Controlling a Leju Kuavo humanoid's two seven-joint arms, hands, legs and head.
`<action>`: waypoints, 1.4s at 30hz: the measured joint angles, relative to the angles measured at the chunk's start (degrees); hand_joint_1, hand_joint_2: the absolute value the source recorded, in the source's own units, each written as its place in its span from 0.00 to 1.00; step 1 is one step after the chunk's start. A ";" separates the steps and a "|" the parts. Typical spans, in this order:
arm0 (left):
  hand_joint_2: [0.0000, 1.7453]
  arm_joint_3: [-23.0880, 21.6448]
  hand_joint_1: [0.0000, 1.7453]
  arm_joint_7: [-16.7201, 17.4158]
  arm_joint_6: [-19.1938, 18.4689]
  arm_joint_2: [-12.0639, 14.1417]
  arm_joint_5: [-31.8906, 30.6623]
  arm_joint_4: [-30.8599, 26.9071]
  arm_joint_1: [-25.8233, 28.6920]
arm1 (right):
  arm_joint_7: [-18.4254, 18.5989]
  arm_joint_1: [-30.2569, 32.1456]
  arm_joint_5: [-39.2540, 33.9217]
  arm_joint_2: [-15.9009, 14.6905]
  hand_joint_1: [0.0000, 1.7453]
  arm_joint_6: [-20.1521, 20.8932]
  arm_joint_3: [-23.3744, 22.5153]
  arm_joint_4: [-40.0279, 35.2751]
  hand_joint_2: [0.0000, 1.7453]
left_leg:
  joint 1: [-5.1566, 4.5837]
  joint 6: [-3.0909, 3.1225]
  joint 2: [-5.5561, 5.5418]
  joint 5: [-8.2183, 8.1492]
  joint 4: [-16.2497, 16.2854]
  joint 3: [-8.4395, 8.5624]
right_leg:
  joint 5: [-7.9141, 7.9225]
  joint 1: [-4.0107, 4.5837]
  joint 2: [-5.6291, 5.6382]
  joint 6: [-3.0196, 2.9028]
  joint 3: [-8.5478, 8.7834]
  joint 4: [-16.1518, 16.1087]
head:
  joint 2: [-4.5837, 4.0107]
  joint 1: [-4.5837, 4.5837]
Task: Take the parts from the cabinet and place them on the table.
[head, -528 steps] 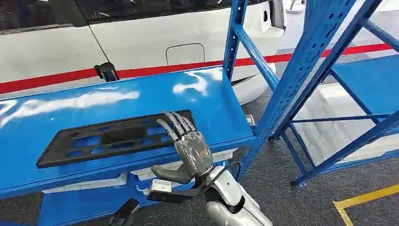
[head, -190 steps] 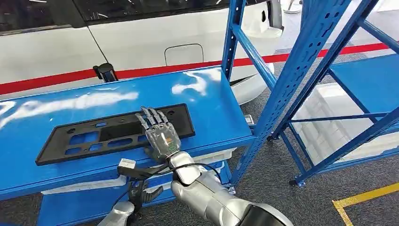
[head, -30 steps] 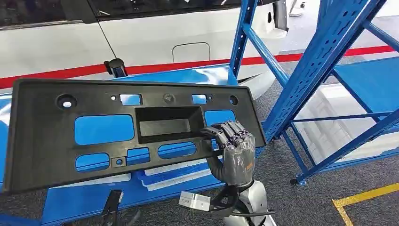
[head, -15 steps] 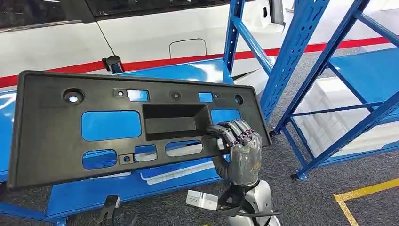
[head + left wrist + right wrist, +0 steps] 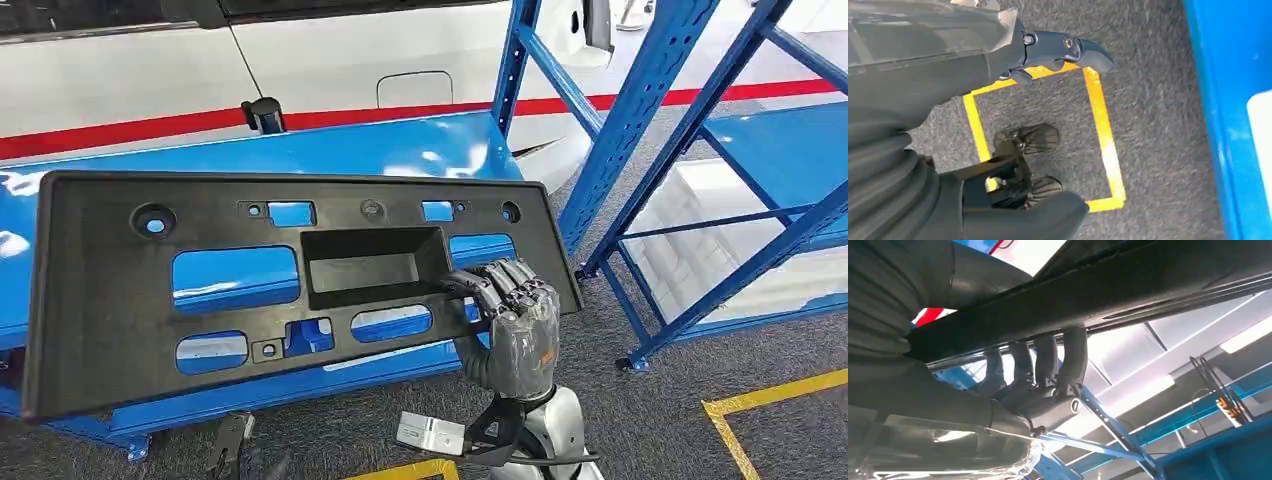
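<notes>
Car workshop: blue racking [image 5: 640,110], white car [image 5: 330,60], floor markings [image 5: 770,410].

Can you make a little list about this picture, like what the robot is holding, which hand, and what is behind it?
held thing: big black plastic panel with cut-out holes
holding hand: right hand, fingers curled over the panel's lower edge near its right end
panel position: lifted off the blue shelf, tilted up toward the camera
left hand: left hand hangs over grey carpet with yellow tape, holding nothing
behind the shelf: white car and a red barrier belt
at the right: blue rack frame
</notes>
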 joint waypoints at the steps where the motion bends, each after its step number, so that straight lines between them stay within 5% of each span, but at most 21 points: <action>1: 1.00 0.09 0.00 0.00 -0.15 0.00 -0.35 0.00 0.01 | 0.18 -0.01 0.28 -0.04 1.00 0.00 -0.04 -0.02 1.00 | 0.00 -0.17 -0.04 0.30 0.00 -0.29 | 1.26 0.01 0.00 0.45 3.21 -4.62 | 0.00 0.02; 3: 1.00 0.11 0.00 0.00 -0.81 -0.02 -0.92 -0.07 -0.01 | 0.42 -0.03 0.83 -0.02 1.00 0.00 -0.24 -0.55 1.00 | 0.00 -0.66 -0.15 0.73 0.12 -0.56 | 3.42 -0.01 0.00 0.63 10.07 -15.02 | 0.00 0.02; 7: 1.00 0.55 0.00 0.02 -1.33 0.04 -1.46 -0.09 -0.03 | 0.61 0.04 1.51 0.15 1.00 0.00 -0.57 -1.42 1.00 | -0.19 -2.05 -0.02 1.51 0.02 -0.89 | 3.80 0.86 0.20 -0.65 10.03 -16.53 | 0.00 0.00; 8: 1.00 0.63 0.00 0.02 -1.49 0.04 -1.59 -0.09 -0.04 | 0.72 0.07 1.68 0.18 1.00 0.00 -0.66 -1.60 1.00 | -0.19 -2.41 -0.06 1.74 0.07 -1.01 | 4.33 0.21 0.17 -1.28 10.00 -16.93 | 0.00 -0.02; 10: 1.00 0.76 0.00 0.05 -1.55 0.13 -1.97 -0.09 -0.03 | 0.79 0.26 2.25 0.50 1.00 0.00 -0.85 -2.31 1.00 | 0.05 -2.77 0.01 -1.82 3.38 -2.54 | 5.14 -0.31 -0.09 -2.40 9.82 -17.02 | 0.00 -0.24; 12: 1.00 0.94 0.00 0.09 -1.73 0.20 -2.05 -0.09 0.03 | 0.85 0.60 2.51 0.74 1.00 0.00 -0.96 -2.82 1.00 | 0.16 -3.41 -0.01 -6.98 12.38 -6.13 | 5.57 -0.11 -0.20 -2.78 9.17 -16.99 | 0.00 -0.28; 14: 1.00 1.11 0.00 0.15 -1.79 0.22 -2.10 -0.09 0.22 | 0.90 0.97 2.64 0.77 1.00 0.00 -1.14 -3.02 1.00 | 0.24 -3.69 0.01 -8.97 18.40 -8.28 | 5.91 0.04 -0.22 -2.67 8.55 -16.92 | 0.00 -0.31; 16: 1.00 1.14 0.00 0.17 -1.81 0.24 -2.10 -0.09 0.25 | 0.92 1.33 2.67 0.77 1.00 0.00 -1.18 -3.15 1.00 | 0.34 -3.53 0.05 -5.99 13.52 -4.97 | 6.14 0.04 -0.20 -2.36 8.35 -16.87 | 0.00 -0.28; 18: 1.00 1.16 0.00 0.17 -1.90 0.35 -2.10 -0.09 0.18 | 0.94 1.33 2.67 0.81 1.00 0.00 -1.27 -3.39 1.00 | 0.34 -3.04 0.06 -2.10 3.16 1.40 | 6.19 0.05 -0.19 -2.22 8.33 -16.60 | 0.00 -0.28; 19: 1.00 1.22 0.00 0.17 -1.99 0.46 -2.12 -0.11 0.06 | 0.98 1.36 2.69 0.85 1.00 0.00 -1.31 -3.56 1.00 | 0.20 -2.71 0.04 -2.57 0.51 2.75 | 6.24 0.37 -0.19 -2.00 8.11 -16.36 | 0.00 -0.26; 22: 1.00 1.53 0.00 0.07 -2.67 0.65 -2.51 -0.22 0.26 | 1.77 1.35 3.12 0.92 1.00 0.00 -1.35 -3.78 1.00 | -0.43 -1.72 0.01 -1.95 0.35 2.12 | 6.86 0.44 -0.23 -1.04 7.55 -16.54 | 0.00 -0.18; 24: 1.00 1.70 0.00 -0.28 -3.15 0.74 -2.60 -0.33 0.33 | 2.56 1.37 3.54 0.87 1.00 0.00 -1.36 -3.96 1.00 | 0.24 -0.56 0.23 -0.75 -0.81 2.19 | 6.73 0.76 -0.29 -0.36 6.79 -16.14 | 0.00 -0.15; 27: 1.00 2.38 0.00 -0.57 -3.67 0.90 -2.71 -0.59 0.49 | 3.37 1.41 3.69 0.72 1.00 0.00 -1.33 -4.24 1.00 | 0.14 0.18 0.32 -0.04 -0.94 1.24 | 0.67 0.38 0.03 -1.22 2.04 -5.33 | 0.00 0.04; 29: 1.00 2.53 0.00 -0.61 -3.69 1.07 -2.73 -0.59 0.92 | 3.52 1.65 3.74 0.57 1.00 0.00 -1.36 -4.24 1.00 | 0.14 0.05 0.34 0.36 -0.88 0.57 | -1.81 0.29 0.03 -0.85 -0.76 1.87 | 0.00 0.07; 31: 1.00 2.53 0.00 -0.61 -3.69 1.14 -2.80 -0.59 1.29 | 3.56 1.69 3.74 0.44 1.00 0.00 -1.35 -4.24 1.00 | 0.18 -0.24 0.30 0.66 -0.84 0.32 | -0.20 0.06 0.02 0.18 2.11 -1.94 | 0.00 0.04; 33: 1.00 2.53 0.00 -0.66 -3.69 1.14 -2.82 -0.61 1.30 | 3.58 1.67 3.74 0.37 1.00 0.00 -1.36 -4.24 1.00 | 0.32 -0.60 0.10 0.87 -0.78 0.33 | 3.48 -0.33 0.00 1.18 8.66 -13.35 | 0.00 0.04; 34: 1.00 2.56 0.00 -0.68 -3.69 1.18 -2.88 -0.72 1.30 | 3.58 1.61 3.78 0.35 1.00 0.00 -1.33 -4.24 1.00 | 0.24 -0.99 0.08 0.97 -0.71 0.25 | 3.65 -0.55 -0.01 0.99 10.21 -17.24 | 0.00 0.07; 38: 1.00 2.58 0.00 -0.68 -3.69 1.29 -2.88 -0.94 1.33 | 3.61 1.66 3.85 0.33 1.00 0.00 -1.31 -4.35 1.00 | 0.08 -2.45 0.03 1.59 -0.81 -0.16 | 4.59 0.23 0.18 -0.34 9.74 -16.85 | 0.00 -0.02; 39: 1.00 2.58 0.00 -0.68 -3.72 1.35 -2.88 -0.98 1.33 | 3.63 1.63 3.85 0.33 1.00 0.00 -1.31 -4.39 1.00 | 0.30 -2.73 0.03 1.31 -0.55 -0.47 | 4.98 -0.69 0.18 -0.95 9.86 -17.07 | 0.00 -0.04; 40: 1.00 2.58 0.00 -0.70 -3.69 1.44 -2.88 -1.05 1.35 | 3.63 1.61 3.85 0.39 1.00 0.00 -1.29 -4.46 1.00 | 0.37 -2.90 0.04 -0.09 0.72 -0.97 | 5.18 -0.60 0.17 -1.31 9.73 -17.06 | 0.00 -0.04; 42: 1.00 2.58 0.00 -0.72 -3.71 1.51 -2.91 -1.05 1.41 | 3.65 1.65 3.98 0.44 1.00 0.00 -1.25 -4.50 1.00 | 0.39 -3.28 0.03 -5.57 9.31 -4.56 | 5.40 -0.35 0.05 -1.99 9.34 -17.06 | 0.00 -0.13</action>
